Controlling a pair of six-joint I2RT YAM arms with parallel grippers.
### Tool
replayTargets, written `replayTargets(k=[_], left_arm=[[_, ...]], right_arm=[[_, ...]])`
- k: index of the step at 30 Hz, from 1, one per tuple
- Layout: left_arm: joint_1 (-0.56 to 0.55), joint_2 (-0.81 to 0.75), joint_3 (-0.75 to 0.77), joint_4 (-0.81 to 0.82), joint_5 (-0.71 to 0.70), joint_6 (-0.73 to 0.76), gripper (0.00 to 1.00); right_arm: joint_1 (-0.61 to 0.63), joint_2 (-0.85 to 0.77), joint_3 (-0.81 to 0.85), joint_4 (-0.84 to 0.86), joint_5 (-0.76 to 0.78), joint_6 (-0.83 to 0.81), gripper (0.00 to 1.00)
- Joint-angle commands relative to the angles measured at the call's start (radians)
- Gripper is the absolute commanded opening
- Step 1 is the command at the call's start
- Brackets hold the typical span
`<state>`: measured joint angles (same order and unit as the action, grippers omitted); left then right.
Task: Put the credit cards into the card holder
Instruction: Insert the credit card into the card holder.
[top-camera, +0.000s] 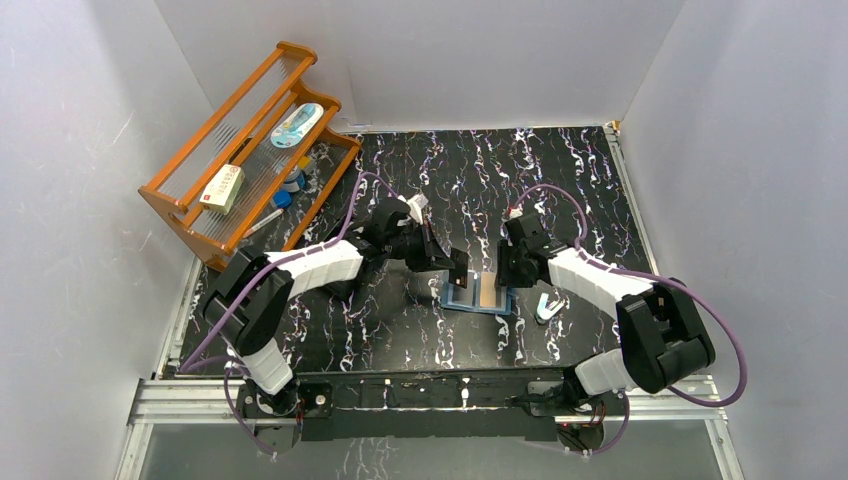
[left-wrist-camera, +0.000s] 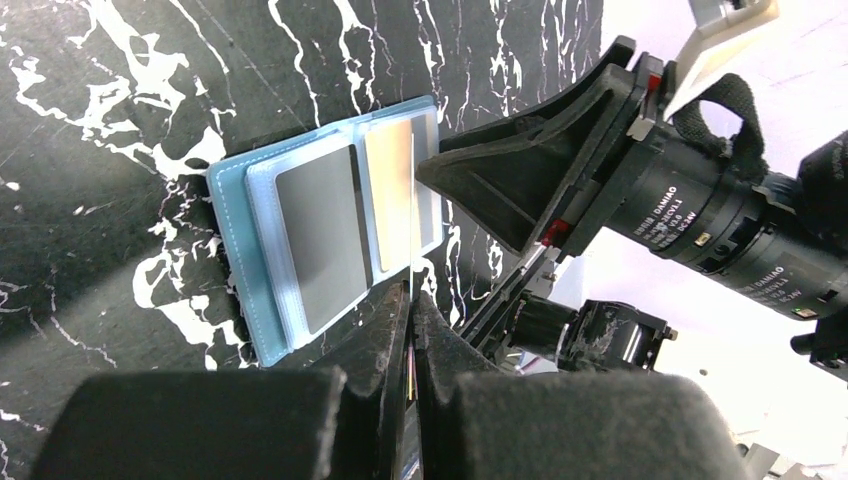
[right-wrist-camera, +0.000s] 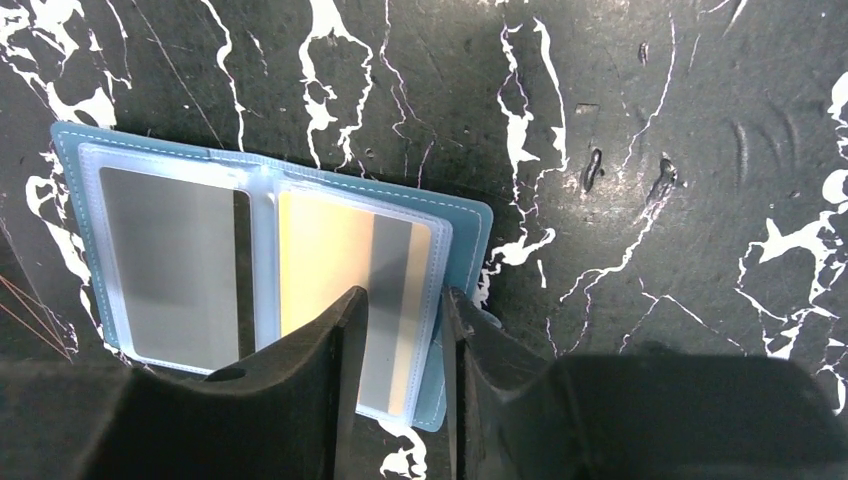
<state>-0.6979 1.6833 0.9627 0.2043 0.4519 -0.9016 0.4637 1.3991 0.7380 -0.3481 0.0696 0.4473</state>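
Right claw (right-wrist-camera: 403, 297) partly spread over the card holder (right-wrist-camera: 470, 228), hiding part of a gold card (right-wrist-camera: 320, 250); left claw (left-wrist-camera: 412, 290) pressed together.

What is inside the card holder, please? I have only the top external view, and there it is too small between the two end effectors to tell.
Observer: In the right wrist view the card holder lies open, and a grey card sits in one clear pocket.
Operator: And the other pocket, is it free?
Observer: No. It holds an orange card with a grey stripe along it.
Operator: Is the left end effector open?
Observer: No. In the left wrist view the left end effector is shut, its fingers pressed together at the edge of the holder.
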Motion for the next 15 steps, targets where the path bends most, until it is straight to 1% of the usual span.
replayTargets(k=[1, 9, 15], left_arm=[[-0.012, 0.021, 0.033, 0.067, 0.034, -0.012, 0.0], [-0.024, 0.061, 0.043, 0.096, 0.044, -0.019, 0.0], [-0.029, 0.109, 0.043, 0.132, 0.068, -0.028, 0.0]], right_arm=[[-0.021, -0.007, -0.021, 0.031, -0.036, -0.019, 0.39], [-0.026, 0.007, -0.07, 0.085, -0.071, -0.019, 0.28], [-0.025, 0.011, -0.081, 0.104, -0.086, -0.024, 0.27]])
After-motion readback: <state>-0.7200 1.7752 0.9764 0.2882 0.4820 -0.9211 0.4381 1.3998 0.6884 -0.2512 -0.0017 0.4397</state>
